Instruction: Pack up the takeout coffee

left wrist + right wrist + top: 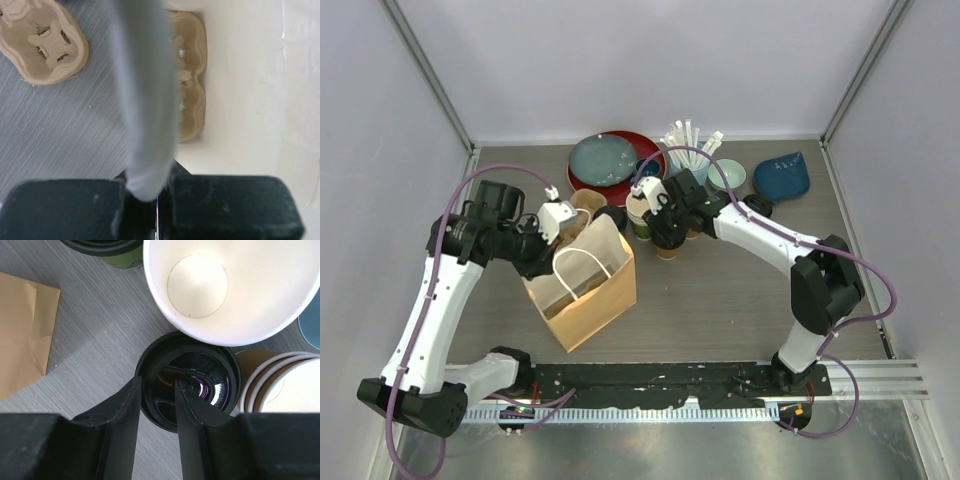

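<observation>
Paper bag [590,295] stands open left of centre in the top view, its rim clamped tight in the left gripper [147,192]. A pulp cup carrier [189,75] lies on the bag's floor, and a second carrier [42,45] lies on the table [75,130] outside. Right of the bag, the right gripper [157,385] hangs over the brown-sided cup [667,248], fingers narrowly parted astride the left rim of its black lid [205,382]; whether they pinch it I cannot tell. The green-sided cup [120,259], lidded, stands just beyond, beside lidless cups [225,285].
</observation>
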You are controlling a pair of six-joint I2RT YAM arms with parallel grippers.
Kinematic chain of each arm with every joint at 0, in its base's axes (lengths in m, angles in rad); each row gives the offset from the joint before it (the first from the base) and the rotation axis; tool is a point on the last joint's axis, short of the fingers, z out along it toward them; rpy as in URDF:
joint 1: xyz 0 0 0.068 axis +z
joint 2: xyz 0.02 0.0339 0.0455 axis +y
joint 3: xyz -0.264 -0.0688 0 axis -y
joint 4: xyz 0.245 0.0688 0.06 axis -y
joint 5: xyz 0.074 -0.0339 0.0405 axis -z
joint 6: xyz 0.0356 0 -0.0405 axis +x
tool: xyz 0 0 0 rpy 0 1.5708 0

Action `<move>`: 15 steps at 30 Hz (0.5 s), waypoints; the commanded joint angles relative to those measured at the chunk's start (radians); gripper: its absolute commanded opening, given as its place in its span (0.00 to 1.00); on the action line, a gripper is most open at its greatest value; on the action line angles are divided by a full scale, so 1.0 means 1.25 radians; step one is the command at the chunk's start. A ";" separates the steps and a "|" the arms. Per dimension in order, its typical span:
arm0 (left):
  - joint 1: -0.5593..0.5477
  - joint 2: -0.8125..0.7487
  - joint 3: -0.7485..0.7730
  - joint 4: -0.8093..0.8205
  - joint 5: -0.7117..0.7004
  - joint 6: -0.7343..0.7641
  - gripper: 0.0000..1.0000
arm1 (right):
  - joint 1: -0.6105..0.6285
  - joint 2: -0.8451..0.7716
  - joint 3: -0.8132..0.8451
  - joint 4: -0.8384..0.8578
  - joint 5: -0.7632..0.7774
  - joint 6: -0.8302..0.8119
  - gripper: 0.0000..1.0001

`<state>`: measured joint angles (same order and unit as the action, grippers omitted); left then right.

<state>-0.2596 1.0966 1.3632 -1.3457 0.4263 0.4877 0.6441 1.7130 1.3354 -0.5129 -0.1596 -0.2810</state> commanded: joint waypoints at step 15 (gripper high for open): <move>0.003 0.011 0.007 -0.125 0.042 0.032 0.00 | 0.032 -0.014 -0.044 0.050 0.059 -0.034 0.17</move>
<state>-0.2596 1.1091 1.3632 -1.3449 0.4496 0.5079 0.6807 1.7126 1.2938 -0.4377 -0.1081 -0.3130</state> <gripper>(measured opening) 0.009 0.212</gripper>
